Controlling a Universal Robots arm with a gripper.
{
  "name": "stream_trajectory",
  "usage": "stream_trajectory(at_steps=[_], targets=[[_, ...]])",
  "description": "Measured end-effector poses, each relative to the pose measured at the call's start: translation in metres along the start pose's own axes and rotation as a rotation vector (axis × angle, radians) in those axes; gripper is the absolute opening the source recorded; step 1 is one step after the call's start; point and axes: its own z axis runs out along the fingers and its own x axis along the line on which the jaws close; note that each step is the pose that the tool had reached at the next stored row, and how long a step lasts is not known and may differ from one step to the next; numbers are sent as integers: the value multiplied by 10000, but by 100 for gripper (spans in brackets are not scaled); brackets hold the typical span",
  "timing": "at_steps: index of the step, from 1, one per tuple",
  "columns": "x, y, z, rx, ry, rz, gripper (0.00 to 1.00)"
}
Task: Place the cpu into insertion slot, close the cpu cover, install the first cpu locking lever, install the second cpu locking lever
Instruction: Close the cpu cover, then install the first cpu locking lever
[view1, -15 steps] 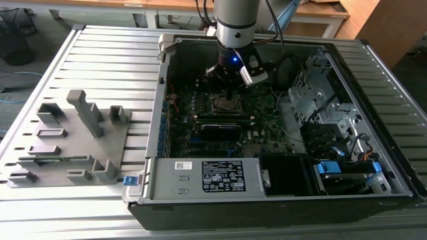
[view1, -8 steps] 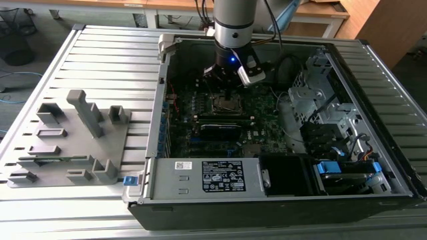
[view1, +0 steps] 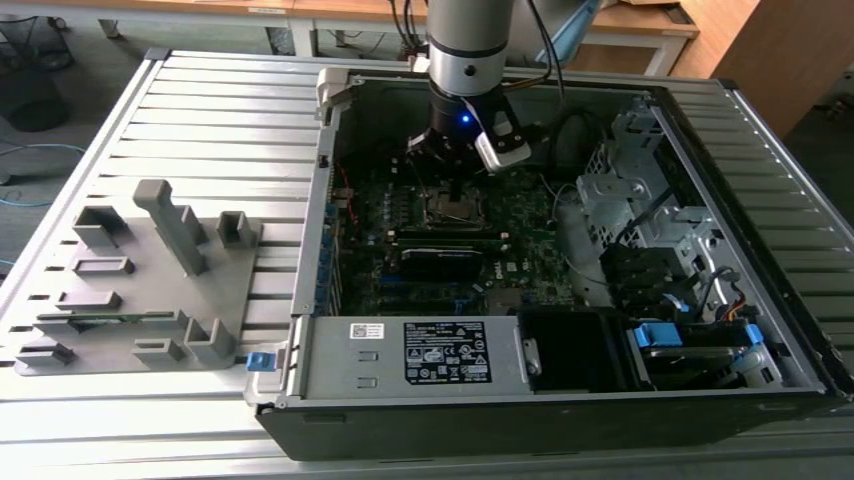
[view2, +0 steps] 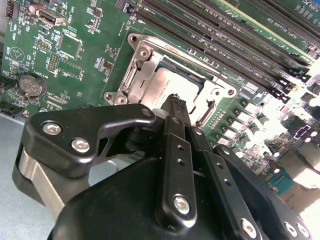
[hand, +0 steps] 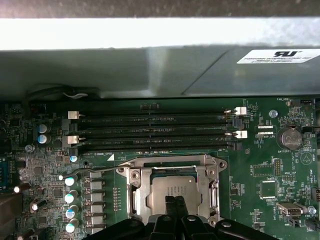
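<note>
Pointing clenched at the pale silver-grey square cpu (hand: 175, 187) seated in the silvery-rimmed insertion slot (hand: 214, 190), the black jaws could scratch it if pushed askew.

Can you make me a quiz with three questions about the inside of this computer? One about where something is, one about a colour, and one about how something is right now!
1. Where is the tip of the claw?
A. Right over the chip
B. Over the round battery
C. Outside the computer case

2. What colour is the circuit board?
A. Red
B. Green
C. Yellow

3. How is the metal frame sitting?
A. Standing straight up
B. Lying flat around the chip
C. Taken off and left on the table

Answers:
1 A: in both wrist views the claw's black tip ends right at the silver chip.
2 B: the board is green all around the chip.
3 B: the frame lies flat, and the chip shows through its square window.
</note>
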Motion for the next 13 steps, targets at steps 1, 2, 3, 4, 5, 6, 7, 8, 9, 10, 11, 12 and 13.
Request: stream_trajectory(at_steps=[1,2,3,4,5,6,7,8,9,10,11,12,13], targets=[[0,0,0,2,1,0,11],[0,-1,1,4,5,1,11],[1,-2,2,5,12,1,11],[0,-2,2,9,13,1,11],[0,-2,2,12,13,0,11],[0,-2,2,13,13,0,11],[0,-2,2,27,12,-2,11],[0,-2,2,41,11,-3,11],[0,-2,2,41,11,-3,11],[0,-2,2,42,11,-3,11],[0,-2,1,43,12,-3,11],[-1,-1,-3,44,12,-3,11],[-1,-2,-8,43,12,-3,11]])
